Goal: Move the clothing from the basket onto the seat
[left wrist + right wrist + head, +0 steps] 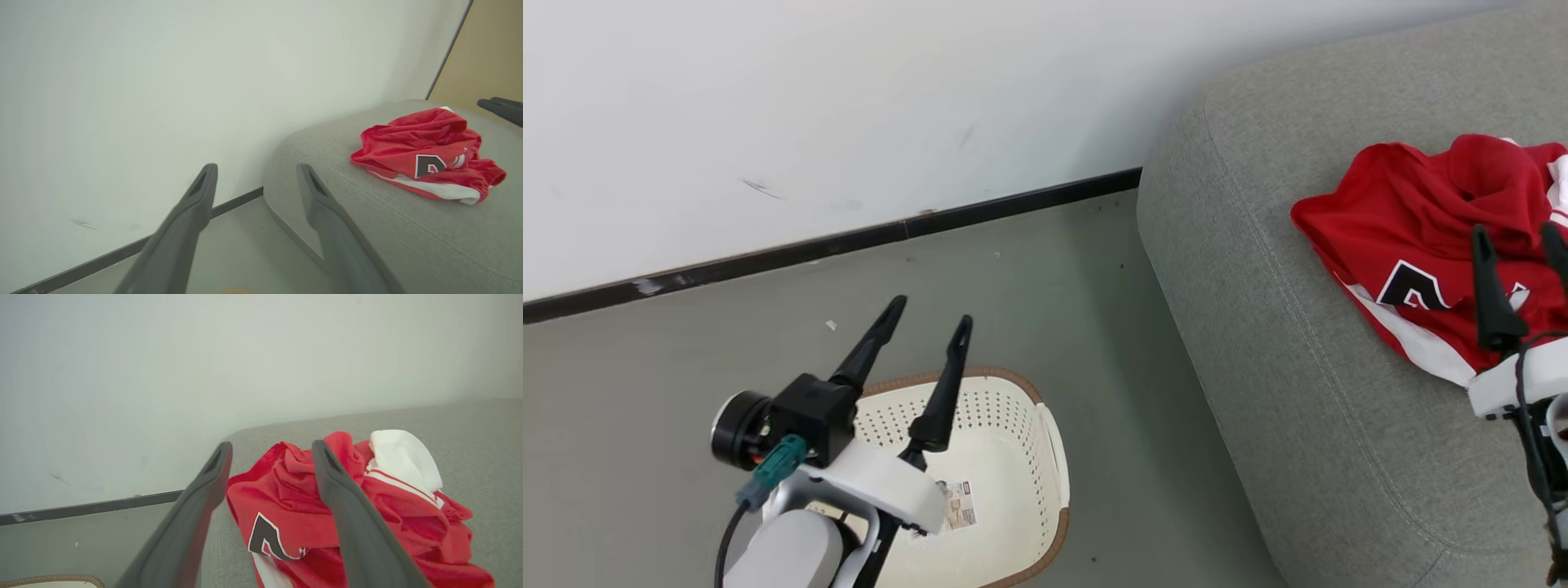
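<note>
One heap of clothing [1413,237]: laid crumpled on the seat [1298,367], near its rounded corner; red cloth, white trim and a black-and-white numeral are shown uppermost.
Basket [1045,457]: set on the floor [645,425] beside the seat and apart from it; a bare cream bottom with a label sticker [960,506] is seen. No red cloth is seen inside, though the near part of the interior is hidden by the left arm [792,547], so emptiness is probable rather than certain.
Task progress: judged not complete; moving the clothing from the seat into the basket is left.
Left gripper [931,312]: held above the basket, fingers pointed up and away toward the wall [849,98]; jaws spread wide, nothing gripped.
Right gripper [1515,230]: held over the seat at the near edge of the heap, fingers pointed across the cloth; jaws spread wide. The cloth is framed between the fingers in the right wrist view but is not pinched or lifted.
</note>
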Robot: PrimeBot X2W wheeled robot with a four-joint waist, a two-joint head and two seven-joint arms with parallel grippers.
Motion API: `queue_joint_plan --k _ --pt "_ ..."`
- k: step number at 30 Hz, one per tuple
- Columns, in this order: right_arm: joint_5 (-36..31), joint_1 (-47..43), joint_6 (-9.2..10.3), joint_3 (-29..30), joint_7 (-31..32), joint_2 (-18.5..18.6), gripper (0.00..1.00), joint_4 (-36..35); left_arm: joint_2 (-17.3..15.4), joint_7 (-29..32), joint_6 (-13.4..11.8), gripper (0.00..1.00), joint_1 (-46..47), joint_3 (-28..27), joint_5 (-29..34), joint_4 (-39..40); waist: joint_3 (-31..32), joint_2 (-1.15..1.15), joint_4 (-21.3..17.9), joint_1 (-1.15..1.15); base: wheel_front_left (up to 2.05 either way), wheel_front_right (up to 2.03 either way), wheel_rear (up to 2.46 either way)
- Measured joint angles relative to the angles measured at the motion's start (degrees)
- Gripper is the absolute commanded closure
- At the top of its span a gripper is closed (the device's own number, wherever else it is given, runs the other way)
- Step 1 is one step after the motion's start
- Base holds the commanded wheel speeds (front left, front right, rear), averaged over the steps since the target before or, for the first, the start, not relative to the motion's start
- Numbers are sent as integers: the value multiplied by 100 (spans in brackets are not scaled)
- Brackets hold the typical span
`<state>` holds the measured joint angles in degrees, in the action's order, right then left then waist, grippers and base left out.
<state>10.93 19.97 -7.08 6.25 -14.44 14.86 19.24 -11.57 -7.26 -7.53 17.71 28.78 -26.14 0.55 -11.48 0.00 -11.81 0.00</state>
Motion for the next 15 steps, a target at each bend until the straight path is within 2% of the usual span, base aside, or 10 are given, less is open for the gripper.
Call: queue_joint_plan --k 5,15 --pt "-47 -138 0 -202 -1 -220 0 -246 -74 -152 -97 0 -240 -212 -65 -163 147 0 84 0 0 0 0" --pt "-268 -475 0 -568 -1 -661 0 -598 -143 -452 -533 0 -695 -805 -230 -375 423 0 353 0 0 0 0"
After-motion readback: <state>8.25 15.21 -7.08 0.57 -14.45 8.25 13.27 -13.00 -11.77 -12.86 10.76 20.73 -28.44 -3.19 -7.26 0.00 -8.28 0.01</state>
